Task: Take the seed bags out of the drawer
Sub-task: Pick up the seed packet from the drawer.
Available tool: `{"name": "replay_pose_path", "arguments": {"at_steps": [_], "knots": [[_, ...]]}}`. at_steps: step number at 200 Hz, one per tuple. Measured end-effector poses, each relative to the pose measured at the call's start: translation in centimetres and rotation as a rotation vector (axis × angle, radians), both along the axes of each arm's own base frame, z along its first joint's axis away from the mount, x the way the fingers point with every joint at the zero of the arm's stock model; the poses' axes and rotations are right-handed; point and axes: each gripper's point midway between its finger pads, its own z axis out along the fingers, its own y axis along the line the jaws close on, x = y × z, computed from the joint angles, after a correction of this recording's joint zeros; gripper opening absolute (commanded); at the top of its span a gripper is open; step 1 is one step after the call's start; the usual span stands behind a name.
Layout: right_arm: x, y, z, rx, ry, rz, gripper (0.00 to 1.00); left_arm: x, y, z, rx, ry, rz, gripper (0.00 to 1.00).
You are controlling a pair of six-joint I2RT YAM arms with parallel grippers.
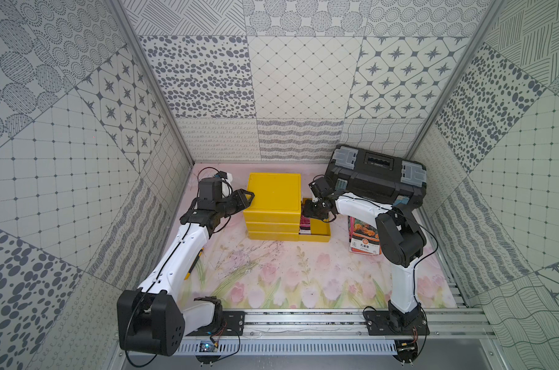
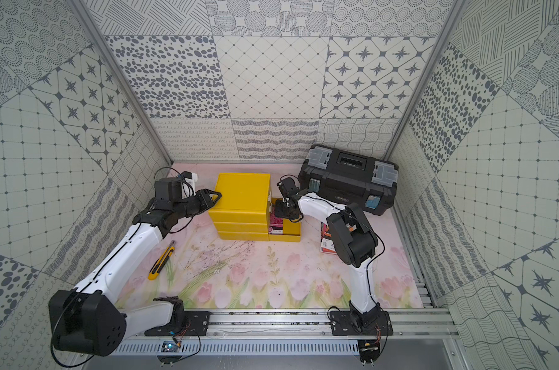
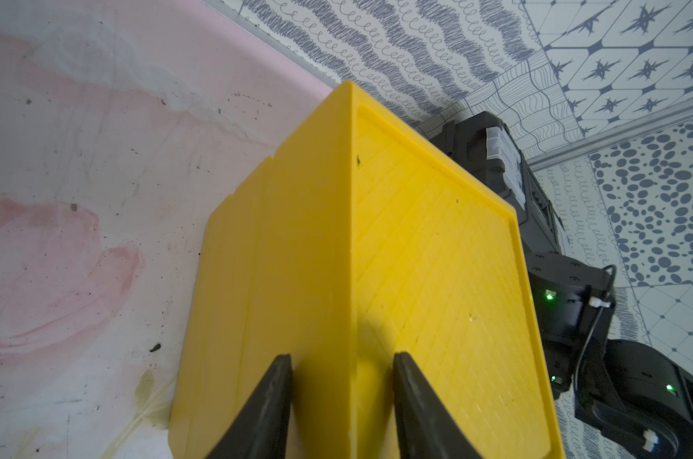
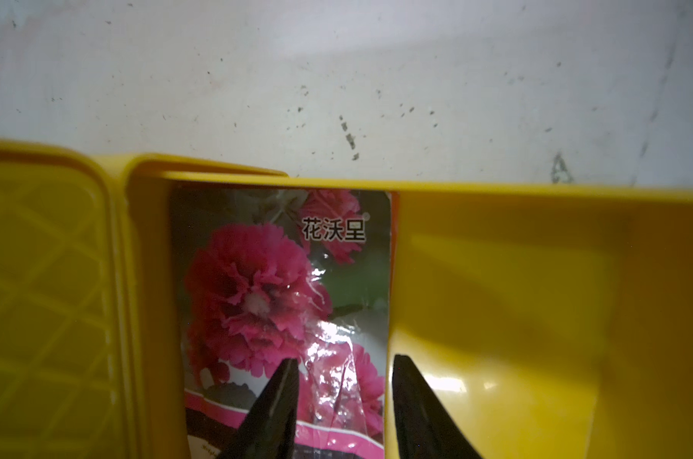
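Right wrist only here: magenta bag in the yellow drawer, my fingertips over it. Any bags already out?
Observer: At least two. An orange marigold bag lies on another on the mat outside the drawer, partly hidden by the right arm.
Operator: Left arm doing what?
Observer: The left gripper is at the yellow cabinet, jaws apart astride its top edge, on the side away from the drawer.
Operator: Anything near my way out?
Observer: A black toolbox stands close behind the right gripper, toward the back wall.
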Motion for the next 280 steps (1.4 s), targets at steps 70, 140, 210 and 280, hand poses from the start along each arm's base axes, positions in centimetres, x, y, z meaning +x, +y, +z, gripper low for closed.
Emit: {"name": "replay_pose_path", "arguments": {"at_steps": [70, 140, 210, 280], "knots": [[0.4, 0.1, -1.1, -0.014, 0.017, -0.003, 0.41, 0.0, 0.0, 0.0, -0.001, -0.002, -0.001, 0.43], [0.3, 0.4, -1.1, 0.006, 0.028, -0.001, 0.35, 0.0, 0.0, 0.0, -0.001, -0.002, -0.001, 0.43], [0.4, 1.7, -0.6, 0.108, 0.043, -0.008, 0.22, 0.0, 0.0, 0.0, -0.001, -0.002, -0.001, 0.43], [0.3, 2.0, -1.0, 0.19, 0.069, -0.018, 0.01, 0.0, 0.0, 0.0, 0.0, -0.002, 0.0, 0.43]]}}
